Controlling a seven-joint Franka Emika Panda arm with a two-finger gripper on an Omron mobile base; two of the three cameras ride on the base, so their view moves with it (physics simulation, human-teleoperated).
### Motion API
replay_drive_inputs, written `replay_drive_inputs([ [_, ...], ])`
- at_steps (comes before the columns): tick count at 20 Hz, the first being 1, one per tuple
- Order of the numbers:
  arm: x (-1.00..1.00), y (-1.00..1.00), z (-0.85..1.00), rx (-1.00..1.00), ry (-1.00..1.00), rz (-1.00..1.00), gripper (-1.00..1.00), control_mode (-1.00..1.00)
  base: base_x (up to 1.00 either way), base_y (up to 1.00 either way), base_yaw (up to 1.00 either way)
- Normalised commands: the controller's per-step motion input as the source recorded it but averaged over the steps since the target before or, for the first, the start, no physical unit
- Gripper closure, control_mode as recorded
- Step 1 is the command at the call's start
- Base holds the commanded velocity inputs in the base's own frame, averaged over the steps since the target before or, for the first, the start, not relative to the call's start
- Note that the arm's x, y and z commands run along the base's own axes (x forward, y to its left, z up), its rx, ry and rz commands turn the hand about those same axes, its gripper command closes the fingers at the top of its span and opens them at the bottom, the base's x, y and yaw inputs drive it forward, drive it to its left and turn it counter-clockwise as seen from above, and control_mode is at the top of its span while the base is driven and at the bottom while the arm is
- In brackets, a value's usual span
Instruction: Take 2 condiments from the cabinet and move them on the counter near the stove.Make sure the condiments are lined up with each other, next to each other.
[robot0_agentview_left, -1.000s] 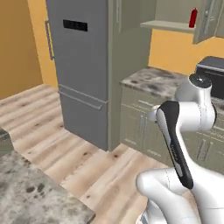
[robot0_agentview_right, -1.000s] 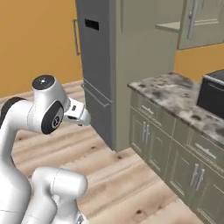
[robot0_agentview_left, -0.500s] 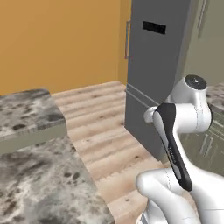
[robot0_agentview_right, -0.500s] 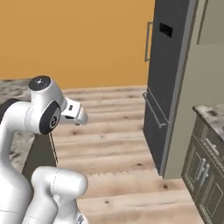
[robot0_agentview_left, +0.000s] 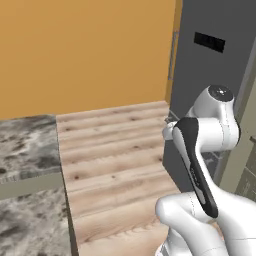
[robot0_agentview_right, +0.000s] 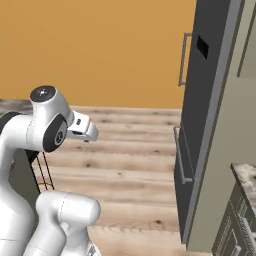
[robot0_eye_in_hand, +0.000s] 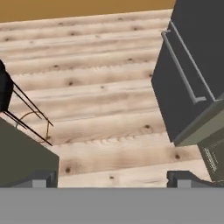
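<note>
My pincer (robot0_eye_in_hand: 112, 177) hanging w/ tips apart, nothing btwn, pointing at wood floor (robot0_eye_in_hand: 96, 92) beside dark fridge (robot0_eye_in_hand: 188, 65).

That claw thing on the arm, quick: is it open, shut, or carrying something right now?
Gripper: open, its jaws wide apart over bare wooden floor, carrying nothing.

Orange wall (robot0_agentview_left: 85, 50) behind; pale wood plank floor (robot0_eye_in_hand: 96, 87); tall dark grey fridge (robot0_agentview_right: 205, 100) right, slim handles; mottled stone worktop (robot0_agentview_left: 25, 145) left.
</note>
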Motion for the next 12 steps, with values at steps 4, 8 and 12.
replay_drive_inputs([
  [4,0.0,0.0,0.0,0.0,0.0,0.0,-1.0,1.0,0.61,-0.44,0.08],
  [8,0.0,0.0,0.0,0.0,0.0,0.0,-1.0,1.0,-0.19,0.0,-0.54],
  [12,0.0,0.0,0.0,0.0,0.0,0.0,-1.0,1.0,-0.16,0.0,-0.88],
])
